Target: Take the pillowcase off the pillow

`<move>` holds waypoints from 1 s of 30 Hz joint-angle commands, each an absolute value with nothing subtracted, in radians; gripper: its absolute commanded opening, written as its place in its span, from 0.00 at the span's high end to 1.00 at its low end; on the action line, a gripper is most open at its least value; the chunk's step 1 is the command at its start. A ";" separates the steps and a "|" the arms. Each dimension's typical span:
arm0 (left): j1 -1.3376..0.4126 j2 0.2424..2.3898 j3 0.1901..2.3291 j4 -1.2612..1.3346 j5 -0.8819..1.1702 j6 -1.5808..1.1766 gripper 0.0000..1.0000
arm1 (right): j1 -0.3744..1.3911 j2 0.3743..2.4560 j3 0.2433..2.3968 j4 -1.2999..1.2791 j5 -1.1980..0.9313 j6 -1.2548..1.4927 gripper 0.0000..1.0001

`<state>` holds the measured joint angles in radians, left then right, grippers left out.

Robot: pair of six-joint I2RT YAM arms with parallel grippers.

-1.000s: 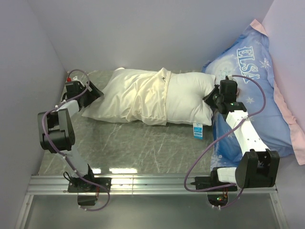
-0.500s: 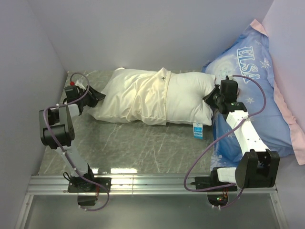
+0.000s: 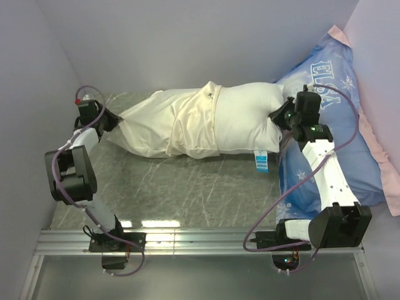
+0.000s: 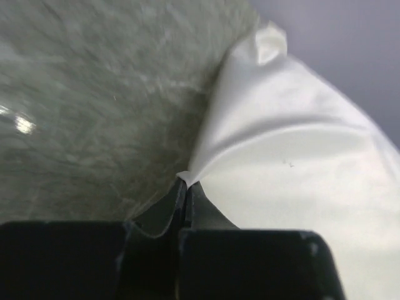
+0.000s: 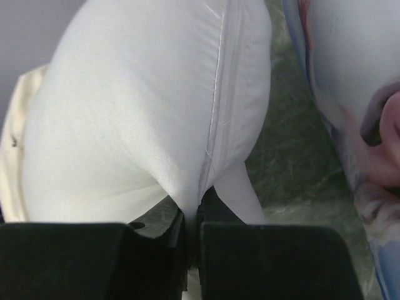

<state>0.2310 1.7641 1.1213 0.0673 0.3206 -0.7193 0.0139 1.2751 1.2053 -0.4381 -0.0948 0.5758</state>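
The cream pillowcase (image 3: 169, 122) covers the left part of the white pillow (image 3: 247, 119), which lies stretched across the back of the table. My left gripper (image 3: 112, 119) is shut on the pillowcase's left end; in the left wrist view a pinch of cream fabric (image 4: 185, 179) sits between the closed jaws of the gripper (image 4: 186, 187). My right gripper (image 3: 279, 119) is shut on the pillow's right edge. The right wrist view shows white pillow (image 5: 150, 112) fabric pinched near the seam by the gripper (image 5: 192, 209). A blue-and-white tag (image 3: 261, 161) hangs at the pillow's near right.
A large blue ELSA pillow (image 3: 337, 106) leans against the right wall, under my right arm. Grey walls close in the back and left. The marbled table (image 3: 187, 187) stretches in front of the pillow, with a metal rail (image 3: 200, 240) at its near edge.
My left gripper closed on the pillowcase's end. The right gripper rose with the pillow. Pillow and case are now stretched taut between them.
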 commanded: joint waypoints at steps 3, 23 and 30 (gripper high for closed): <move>0.250 1.605 1.241 -0.087 -0.056 -0.715 1.00 | -0.072 1.181 1.371 -0.417 -0.018 0.607 1.00; 0.340 1.447 1.161 -0.071 -0.290 -0.698 1.00 | -0.451 1.172 1.592 -0.479 -0.216 0.796 1.00; 0.359 1.451 1.169 -0.078 -0.301 -0.709 1.00 | -0.552 1.203 1.672 -0.500 -0.267 0.830 1.00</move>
<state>0.2802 1.4761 1.1534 -0.1692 -0.1123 -0.7223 -0.4534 1.1965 1.5734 -0.6884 -0.4030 0.7773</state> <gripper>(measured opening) 0.013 0.058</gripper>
